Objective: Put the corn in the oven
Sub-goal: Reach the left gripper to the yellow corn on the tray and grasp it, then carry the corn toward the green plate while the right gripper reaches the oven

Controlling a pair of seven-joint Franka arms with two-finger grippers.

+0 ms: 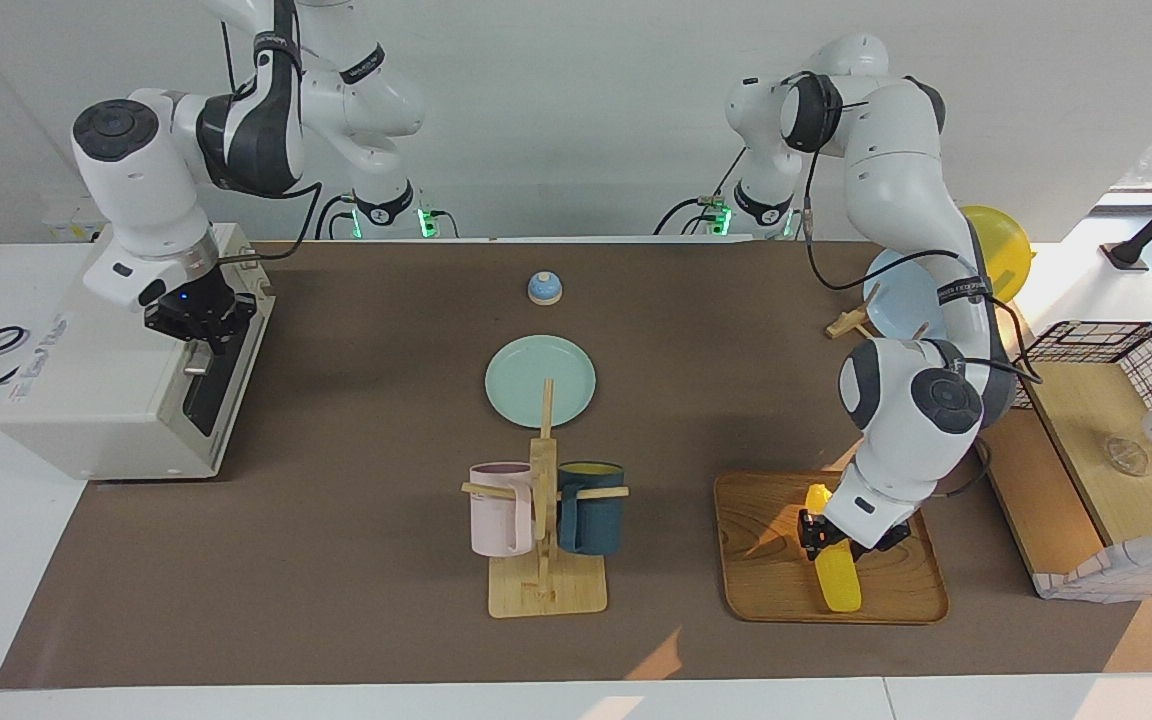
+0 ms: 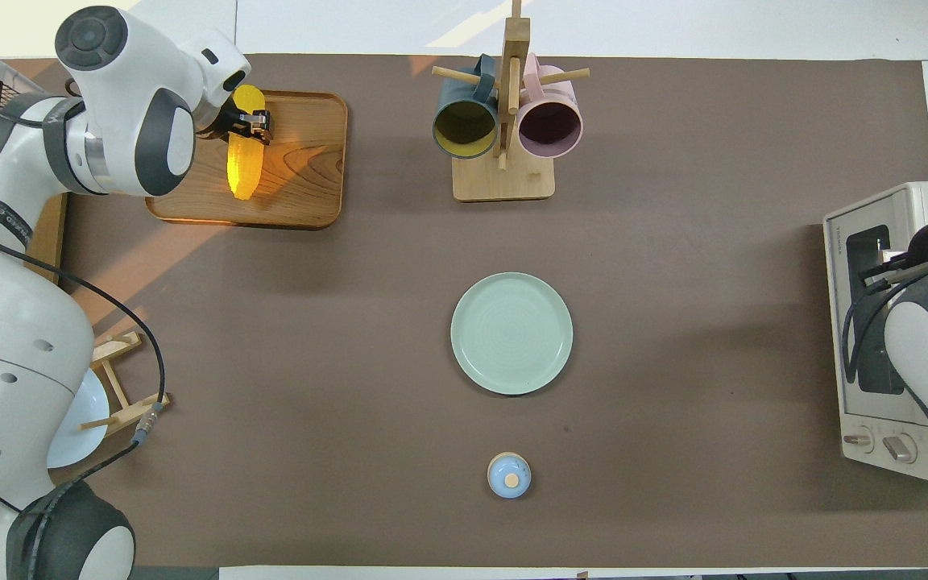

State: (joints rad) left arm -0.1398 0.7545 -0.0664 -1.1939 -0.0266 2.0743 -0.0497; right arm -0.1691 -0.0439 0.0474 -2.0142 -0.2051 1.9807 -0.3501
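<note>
The corn (image 1: 835,582) (image 2: 242,167) lies on a wooden tray (image 1: 766,590) (image 2: 311,177) toward the left arm's end of the table. My left gripper (image 1: 821,535) (image 2: 250,125) is down on the tray and shut on the corn around its middle. The corn's ends stick out on both sides. The off-white oven (image 1: 86,400) (image 2: 883,435) stands at the right arm's end with its dark glass door closed. My right gripper (image 1: 201,335) (image 2: 887,264) is shut, right at the top of the door and covering part of the bar handle.
A mug rack (image 1: 541,510) holds a pink mug and a dark blue mug mid-table. A green plate (image 1: 540,379) and a small blue lidded pot (image 1: 544,288) lie nearer the robots. A plate stand (image 1: 896,290), a wire basket (image 1: 1106,345) and a wooden box flank the tray.
</note>
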